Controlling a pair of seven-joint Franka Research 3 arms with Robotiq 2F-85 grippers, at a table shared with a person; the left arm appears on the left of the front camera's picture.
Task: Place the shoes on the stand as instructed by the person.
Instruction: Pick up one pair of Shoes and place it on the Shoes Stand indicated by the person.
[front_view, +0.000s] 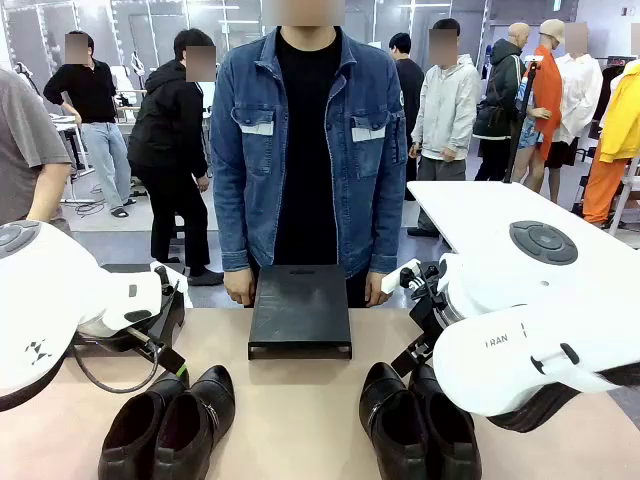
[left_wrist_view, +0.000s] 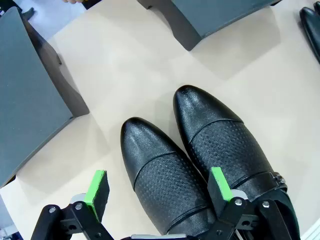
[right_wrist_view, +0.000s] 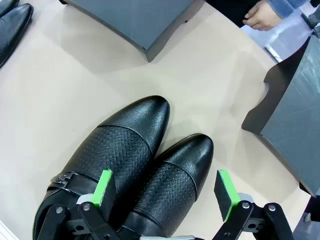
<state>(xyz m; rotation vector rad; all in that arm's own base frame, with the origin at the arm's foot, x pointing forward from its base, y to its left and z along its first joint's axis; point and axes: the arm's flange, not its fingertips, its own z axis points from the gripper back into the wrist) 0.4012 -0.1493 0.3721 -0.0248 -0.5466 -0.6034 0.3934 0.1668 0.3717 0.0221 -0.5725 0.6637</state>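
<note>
Noted left pincer (left_wrist_view: 158, 186) and right pincer (right_wrist_view: 165, 187) spread wide, each poised above its own pair of shoes (front_view: 170, 422), presumably ready to load the stand (front_view: 300, 310) on the person's (front_view: 305, 150) word.

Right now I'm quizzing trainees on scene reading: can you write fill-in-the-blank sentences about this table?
1. The left gripper and right gripper are both ____.
2. The shoes on the table make ____ pairs.
3. The number of shoes on the stand before the person is ____.
Missing words: open; two; zero.
</note>
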